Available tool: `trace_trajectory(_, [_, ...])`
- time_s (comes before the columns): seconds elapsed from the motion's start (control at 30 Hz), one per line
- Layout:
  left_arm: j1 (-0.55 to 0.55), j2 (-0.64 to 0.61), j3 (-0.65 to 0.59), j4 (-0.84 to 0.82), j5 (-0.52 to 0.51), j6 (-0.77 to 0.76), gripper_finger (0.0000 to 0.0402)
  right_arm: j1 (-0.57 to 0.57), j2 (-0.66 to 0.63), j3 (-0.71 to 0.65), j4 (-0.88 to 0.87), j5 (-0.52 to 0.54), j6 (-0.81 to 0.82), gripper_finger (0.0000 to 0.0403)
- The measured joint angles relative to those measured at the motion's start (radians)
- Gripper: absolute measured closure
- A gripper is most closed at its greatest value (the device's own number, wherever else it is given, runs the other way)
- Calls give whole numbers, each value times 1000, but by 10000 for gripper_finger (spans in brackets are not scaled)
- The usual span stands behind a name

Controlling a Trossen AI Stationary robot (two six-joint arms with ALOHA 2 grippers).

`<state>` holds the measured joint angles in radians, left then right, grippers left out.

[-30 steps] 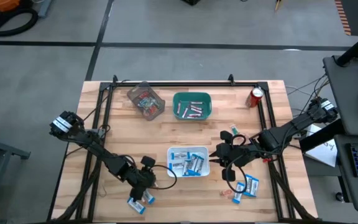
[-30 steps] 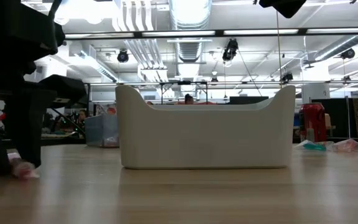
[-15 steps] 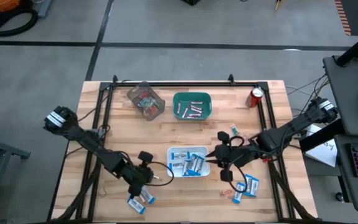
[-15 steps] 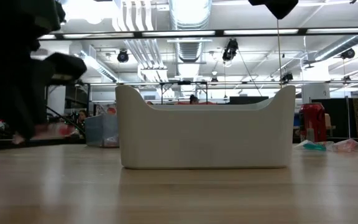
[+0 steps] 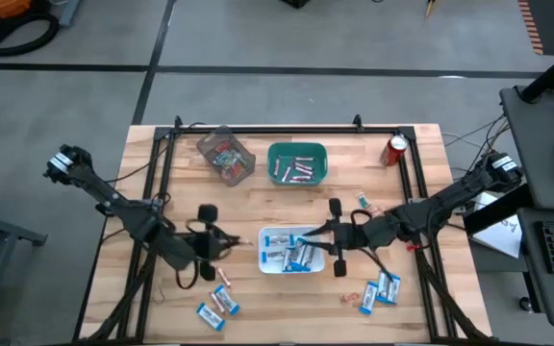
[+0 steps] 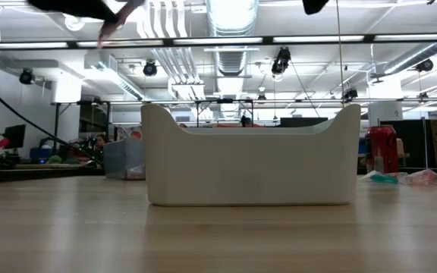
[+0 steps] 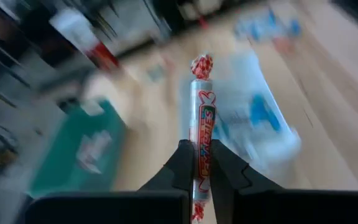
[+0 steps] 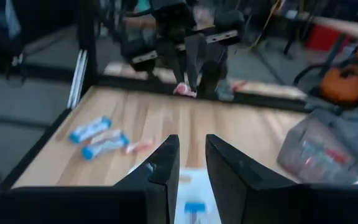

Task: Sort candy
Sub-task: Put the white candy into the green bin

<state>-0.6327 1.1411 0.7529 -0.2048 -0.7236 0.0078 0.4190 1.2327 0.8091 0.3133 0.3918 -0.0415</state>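
Note:
My left gripper [image 5: 225, 243] hovers left of the white tray [image 5: 264, 252], shut on a slim pinkish-white candy stick [image 7: 202, 118]. In the right wrist view it shows far off, the stick [image 8: 184, 90] at its tips. My right gripper [image 8: 191, 163] is over the white tray's right part [image 5: 320, 237], pointing level toward the table's left, open by a narrow gap with nothing between its tips. Blue-and-white packets [image 5: 294, 252] lie in the white tray. Pinkish sticks lie in the green tray [image 5: 275, 152], and red-orange pieces in the clear box [image 5: 226, 157]. My left gripper pinches the candy stick's lower half [image 7: 201, 144] between its two fingers. The stick lies along the fingers and reaches out past their tips, ending in a twisted wrapper end [image 7: 202, 64]. The fingers slant down toward the table's right. The stick is lifted clear of the table.
Loose candy lies on the wood: two blue packets [image 5: 217, 308] and two pink sticks [image 5: 224, 276] near the front left, several pieces [image 5: 378, 291] at the front right, and one [image 5: 363, 202] behind the right gripper. A red can [image 5: 396, 149] stands at the back right.
My left gripper has risen from the table's near-left part with the candy stick, gone toward the far edge, and tipped up from pointing steeply down. The stick is now lifted clear. My right gripper has crept left over the white tray and tipped up toward level.

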Motion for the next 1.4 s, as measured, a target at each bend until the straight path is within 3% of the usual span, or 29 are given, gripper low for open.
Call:
trace_trajectory(0.1, [0, -34, -33, 203, -52, 125, 397, -28, 1, -45, 139, 1, -23, 330])
trace_trajectory(0.27, [16, -23, -166, 749, -35, 358, 396, -73, 54, -75, 298, 1, -39, 330])
trace_trajectory(0.4, [50, 30, -281, 1110, 20, 385, 396, -91, 141, -73, 424, 0, -73, 330])
trace_trajectory(0.57, [71, 125, -356, 1383, 26, 382, 396, -110, 225, -30, 503, -7, -73, 305])
trace_trajectory(0.8, [92, 257, -336, 1510, 29, 382, 395, -142, 299, 54, 518, -9, -49, 235])
trace_trajectory(1.03, [120, 360, -273, 1540, 27, 389, 395, -164, 370, 149, 512, -130, -53, 197])
trace_trajectory(1.23, [126, 398, -244, 1557, 28, 409, 395, -164, 396, 182, 504, -134, -84, 204])
trace_trajectory(1.4, [127, 399, -248, 1558, 28, 404, 395, -164, 402, 189, 507, -138, -90, 250])
